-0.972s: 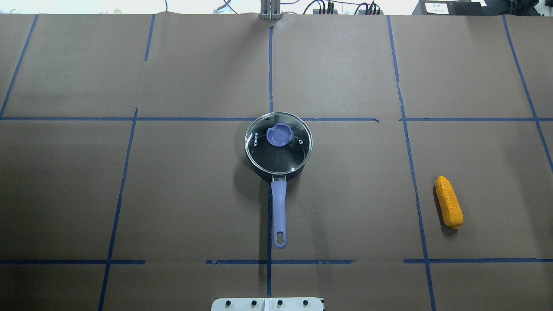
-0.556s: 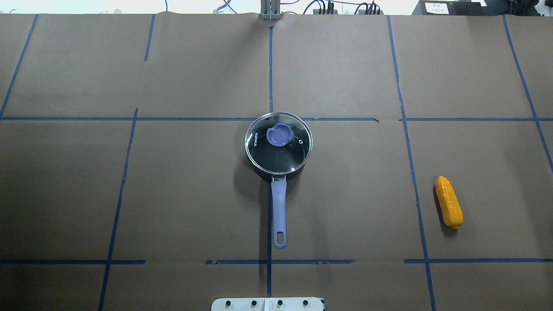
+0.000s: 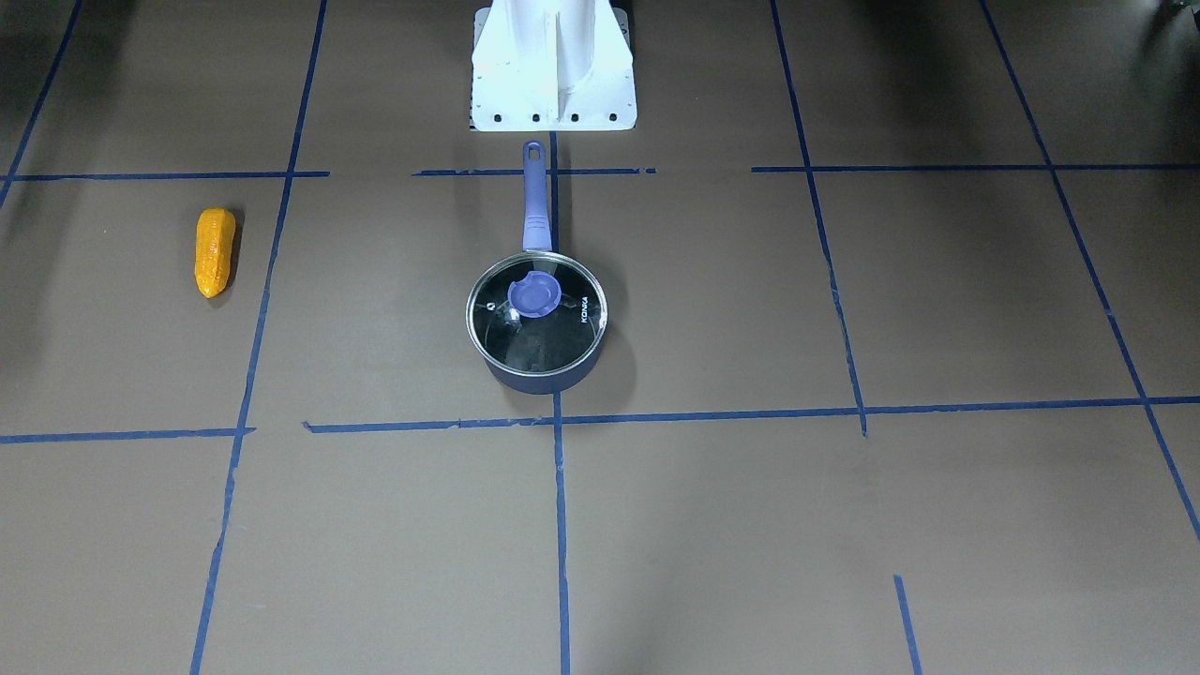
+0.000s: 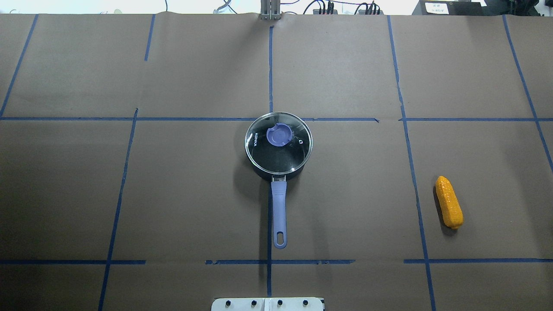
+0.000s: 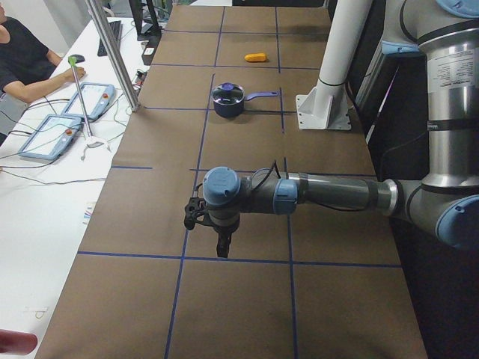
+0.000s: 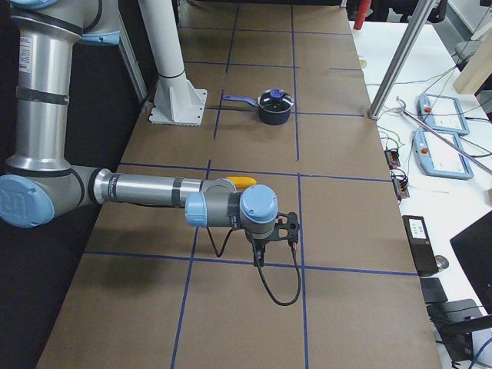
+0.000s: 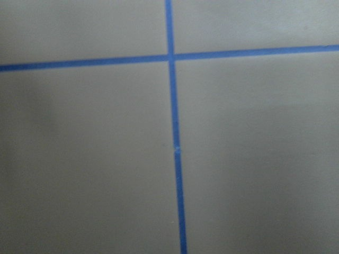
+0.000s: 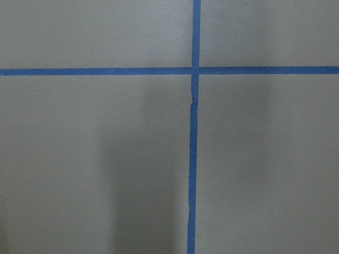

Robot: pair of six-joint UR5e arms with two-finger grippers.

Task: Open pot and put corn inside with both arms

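Observation:
The dark navy pot (image 4: 259, 172) stands mid-table with its glass lid (image 4: 278, 149) on and its periwinkle handle (image 4: 279, 207) pointing toward the robot. It also shows in the front view (image 3: 539, 380). The orange-yellow corn (image 4: 449, 202) lies on the table to the right, far from the pot, and in the front view (image 3: 214, 251). The left gripper (image 5: 222, 243) hangs over the table's left end and the right gripper (image 6: 259, 250) over the right end. Both are far from the pot, and I cannot tell if they are open. Both wrist views show only paper and tape.
Brown paper with blue tape lines (image 4: 270, 69) covers the table. The white pedestal (image 3: 553, 66) stands at the robot's edge behind the pot handle. A person (image 5: 19, 63), tablets (image 5: 88, 101) and a metal post (image 5: 112, 52) are beyond the far edge.

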